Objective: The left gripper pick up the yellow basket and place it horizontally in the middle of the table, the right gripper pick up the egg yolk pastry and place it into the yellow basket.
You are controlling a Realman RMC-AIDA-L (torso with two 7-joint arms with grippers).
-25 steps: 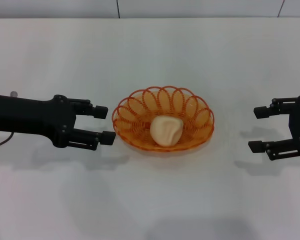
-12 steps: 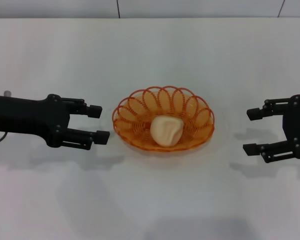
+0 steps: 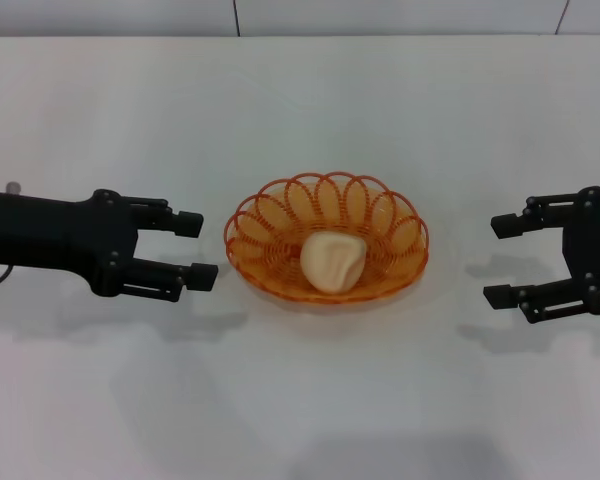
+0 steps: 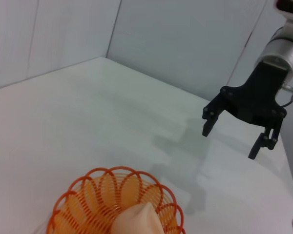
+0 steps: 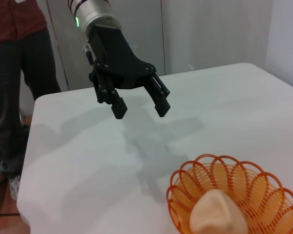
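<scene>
Pastry (image 3: pixel 332 262) inside yellow basket (image 3: pixel 270 215)

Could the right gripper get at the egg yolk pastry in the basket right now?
Probably yes: the right gripper is open, the egg yolk pastry lies uncovered in the yellow basket, and only bare table lies between.

The white table (image 3: pixel 310 400) bears only the yellow basket (image 3: pixel 265 270) at its middle.

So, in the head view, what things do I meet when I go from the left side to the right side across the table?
left gripper, open → yellow basket with the egg yolk pastry lying inside it → right gripper, open. All are over the white table.
</scene>
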